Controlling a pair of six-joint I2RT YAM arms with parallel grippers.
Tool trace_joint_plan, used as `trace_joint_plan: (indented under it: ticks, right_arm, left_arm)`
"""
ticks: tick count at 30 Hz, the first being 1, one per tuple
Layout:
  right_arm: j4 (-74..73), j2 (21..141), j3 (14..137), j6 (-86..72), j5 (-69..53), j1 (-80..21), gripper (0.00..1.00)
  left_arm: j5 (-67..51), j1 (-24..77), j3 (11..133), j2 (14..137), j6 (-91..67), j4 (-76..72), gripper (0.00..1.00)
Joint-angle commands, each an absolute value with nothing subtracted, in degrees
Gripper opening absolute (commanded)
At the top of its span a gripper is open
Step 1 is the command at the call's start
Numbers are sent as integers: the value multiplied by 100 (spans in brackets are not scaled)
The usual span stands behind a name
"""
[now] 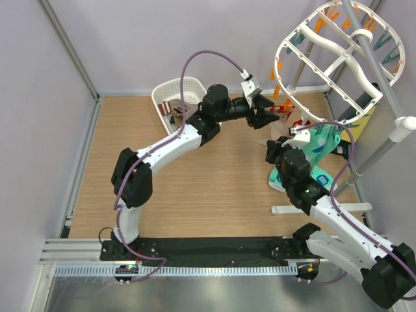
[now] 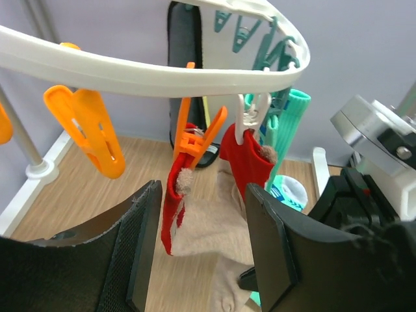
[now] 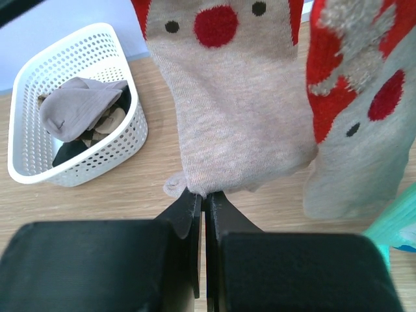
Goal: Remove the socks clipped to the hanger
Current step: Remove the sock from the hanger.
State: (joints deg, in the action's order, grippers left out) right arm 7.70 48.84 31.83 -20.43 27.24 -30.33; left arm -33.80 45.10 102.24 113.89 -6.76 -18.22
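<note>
Two black two-finger pincers work at one large white plastic oval hanger point(image 2: 149, 73) with curved ribs. Three socks show clipped under the hanger: two red-cuffed beige socks point(image 3: 234, 104) with red-nosed faces and one teal sock point(image 2: 289, 123). One orange peg point(image 2: 195, 140) and one white peg point(image 2: 250, 117) hold the red cuffs.

The left pincer point(image 2: 203, 224) stands open just below the hanger's rim. Both red cuffs hang ahead of its fingertips, and whether they touch cannot be told. The right pincer point(image 3: 204, 201), lower beneath the hanger, is closed on the toe edge of one beige sock. The second beige sock hangs just beside it.

One white perforated plastic basket point(image 3: 123, 133) sits well apart from the hanger, holding a grey sock point(image 3: 78, 110) and darker ones too bunched to count.

All stands on a light wooden tabletop point(image 1: 195, 188) between pale lilac walls point(image 1: 162, 39), and the hanger is carried on a grey metal pole point(image 1: 383, 88).
</note>
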Motion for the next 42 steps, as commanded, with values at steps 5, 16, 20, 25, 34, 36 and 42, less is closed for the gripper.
trace_joint_plan:
  ticks: [5,16,20,25,34,36,42]
  right_arm:
    - [967,4597,3173,-2109,2734,-3059,1]
    - [861,4246,3015,-2118,2725,-3041,1]
    - [782,4192,3050,-2092,2716,-3032,1]
    - [756,4175,3050,-2066,2725,-3032,1]
    - [747,4227,2988,-2092,2707,-3023,1]
    - [738,4219,3006,-2074,2716,-3023,1]
    - [729,4157,3024,-2074,2725,-3006,1]
  left_arm:
    - [-4473,4447,10247,11346,-414,-2980,57]
    - [-4483,4517,10828,11891,-264,-3226,55]
    - [-4211,4509,10907,12084,-307,-3400,55]
    - [-3911,4518,10951,12173,-492,-3805,55]
    - [-4183,4509,11355,12488,-641,-4016,55]
    - [-4350,4509,11574,12577,-712,-3929,55]
    - [-4456,4509,11742,12762,-861,-3946,54]
